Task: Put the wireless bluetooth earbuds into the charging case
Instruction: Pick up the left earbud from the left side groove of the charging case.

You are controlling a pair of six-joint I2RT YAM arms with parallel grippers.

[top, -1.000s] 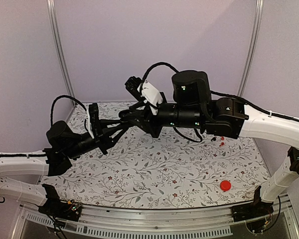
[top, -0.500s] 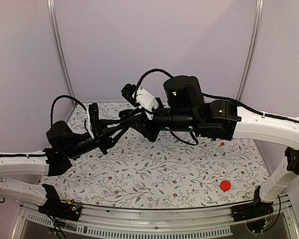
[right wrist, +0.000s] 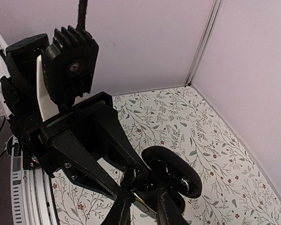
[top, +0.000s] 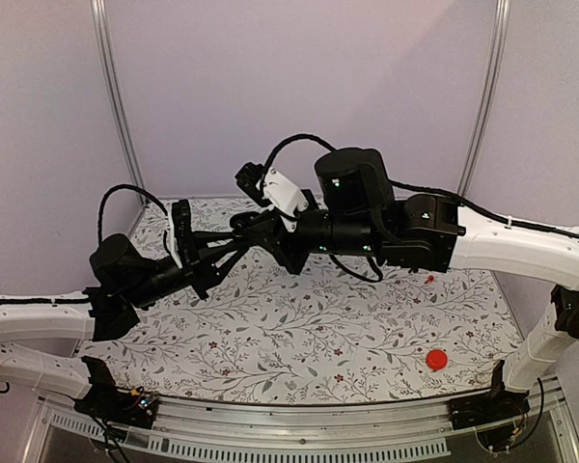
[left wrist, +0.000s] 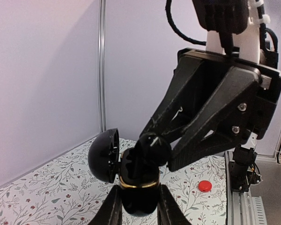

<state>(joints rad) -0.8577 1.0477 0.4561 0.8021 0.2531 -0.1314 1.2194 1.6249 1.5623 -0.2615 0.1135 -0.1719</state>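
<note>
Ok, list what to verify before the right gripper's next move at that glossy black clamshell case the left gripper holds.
1. Glossy black clamshell charging case clamped in the left gripper, held off the floral table: ok.
2. Round hinged lid swung open to the side: ok.
3. Small round black earbud pinched in the right gripper at the case's opening: ok.
4. Earbud seated in its socket: cannot tell, the fingertips hide it.
5. Second earbud's whereabouts: cannot tell.
6. Flat red disc lying on the table, apart from both grippers: ok.
</note>
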